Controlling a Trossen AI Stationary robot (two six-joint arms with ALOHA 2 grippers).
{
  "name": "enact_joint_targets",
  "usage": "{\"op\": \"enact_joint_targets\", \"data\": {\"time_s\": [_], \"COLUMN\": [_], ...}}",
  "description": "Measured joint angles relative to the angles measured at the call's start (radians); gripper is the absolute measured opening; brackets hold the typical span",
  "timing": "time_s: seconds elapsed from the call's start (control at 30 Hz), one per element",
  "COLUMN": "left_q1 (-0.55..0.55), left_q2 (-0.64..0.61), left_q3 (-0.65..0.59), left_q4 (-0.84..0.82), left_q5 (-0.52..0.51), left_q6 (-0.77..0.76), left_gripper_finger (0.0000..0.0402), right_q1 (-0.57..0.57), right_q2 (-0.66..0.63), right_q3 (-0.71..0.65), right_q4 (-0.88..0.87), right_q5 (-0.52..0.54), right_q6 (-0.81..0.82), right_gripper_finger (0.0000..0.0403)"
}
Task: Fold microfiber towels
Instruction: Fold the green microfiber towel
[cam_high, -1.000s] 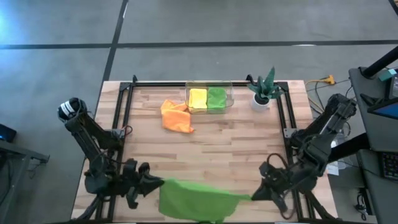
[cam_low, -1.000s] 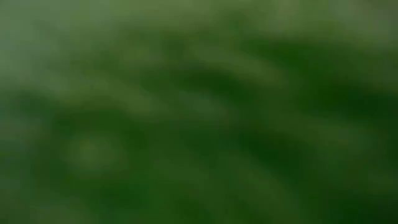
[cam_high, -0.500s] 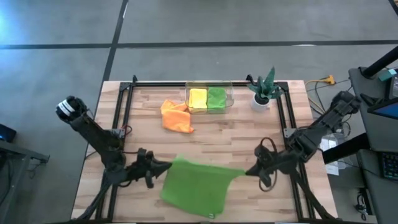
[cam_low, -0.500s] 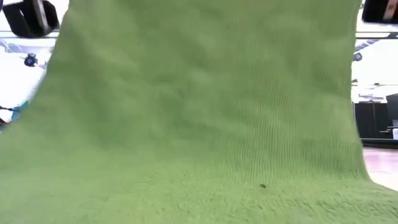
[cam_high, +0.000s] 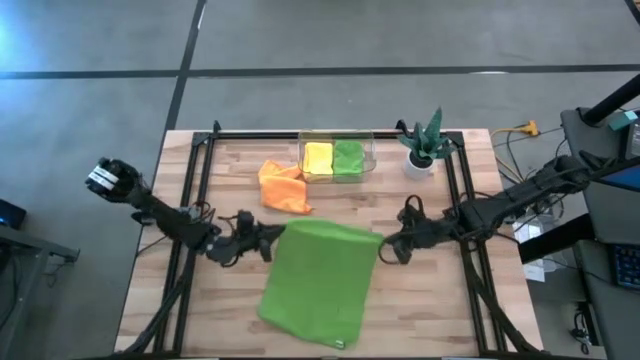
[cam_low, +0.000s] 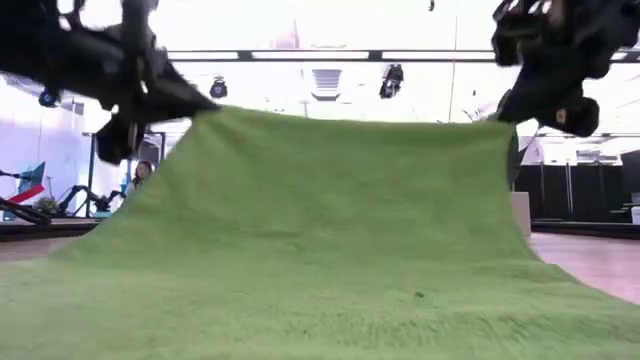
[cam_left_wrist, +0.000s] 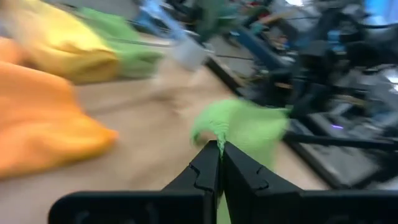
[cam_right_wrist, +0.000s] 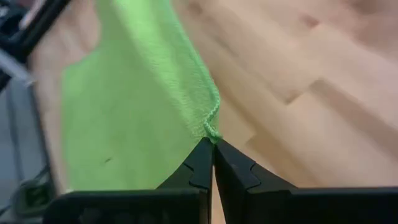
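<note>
Between the two claws a lime green towel (cam_high: 318, 275) is stretched, trailing down onto the counter (cam_high: 420, 300). The left claw (cam_high: 272, 238) pinches one raised corner, the right claw (cam_high: 384, 246) the other. Beyond the left claw lies a crumpled orange towel (cam_high: 283, 187).

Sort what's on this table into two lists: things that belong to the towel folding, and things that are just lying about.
Part of the job:
- big lime green towel, far corners pinched by the left gripper and right gripper
- orange towel, crumpled
- yellow towel and small green towel, in the clear bin

Lying about:
- potted plant
</note>
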Motion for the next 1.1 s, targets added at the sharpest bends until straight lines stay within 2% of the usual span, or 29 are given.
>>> {"op": "enact_joint_targets", "data": {"time_s": [0.23,0.4,0.57,0.67,0.87,1.1], "left_q1": [0.145,0.202,0.238,0.254,0.255,0.270], "left_q2": [0.014,0.057,0.095,0.124,0.128,0.112], "left_q3": [-0.086,-0.087,-0.069,-0.053,-0.050,-0.063], "left_q4": [-0.017,-0.018,-0.016,-0.010,-0.020,-0.022], "left_q5": [0.050,0.054,0.077,0.123,0.104,0.072], "left_q6": [0.050,0.151,0.152,0.151,0.159,0.261], "left_gripper_finger": [0.0000,0.0000,0.0011,0.0039,0.0128,0.0236], "right_q1": [-0.120,-0.168,-0.210,-0.229,-0.234,-0.242], "right_q2": [0.006,0.037,0.096,0.136,0.157,0.213], "right_q3": [-0.059,-0.073,-0.074,-0.071,-0.060,-0.060], "right_q4": [0.014,0.009,0.036,0.055,0.241,0.475], "right_q5": [-0.012,-0.026,-0.028,-0.027,-0.025,-0.053], "right_q6": [-0.035,-0.067,-0.077,-0.083,-0.171,-0.290], "right_gripper_finger": [0.0008,0.0008,0.0008,0.0008,0.0010,0.0050]}}
